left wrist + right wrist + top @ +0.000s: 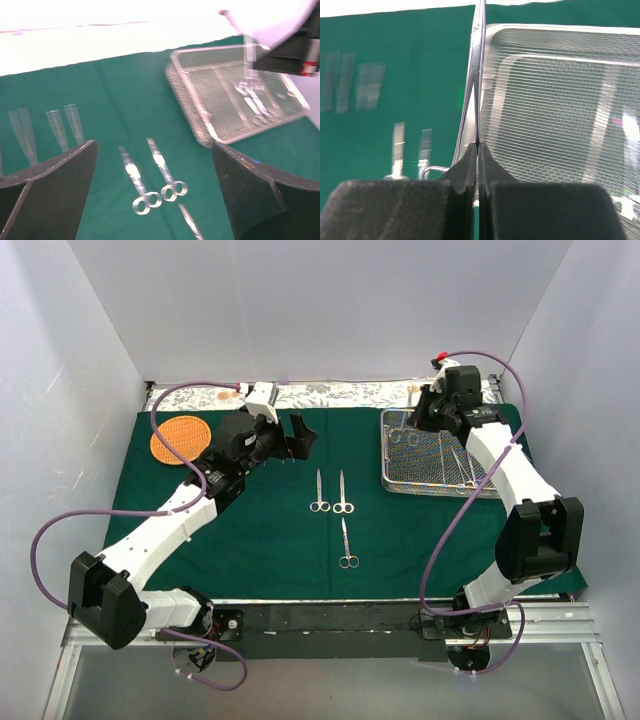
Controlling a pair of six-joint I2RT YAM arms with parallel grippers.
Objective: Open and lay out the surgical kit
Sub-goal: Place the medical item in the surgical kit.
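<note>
The dark green cloth wrap (260, 530) lies spread flat. The silver wire-mesh tray (390, 483) sits on its back right, with a few steel instruments (462, 465) inside. Three scissors lie mid-cloth: two side by side (319, 492) (343, 492) and one nearer (346, 545). My left gripper (297, 437) is open and empty above the cloth; in its wrist view (154, 145) the scissors pair (135, 175) lies below and tweezers (22, 132) lie to the left. My right gripper (478, 146) is shut on a thin steel instrument (480, 75) over the tray's left rim (470, 90).
A round woven orange mat (179, 439) sits on the cloth's back left corner. A patterned strip (330, 393) runs along the back wall. White walls close in the left, right and back. The right arm (500, 460) reaches over the tray.
</note>
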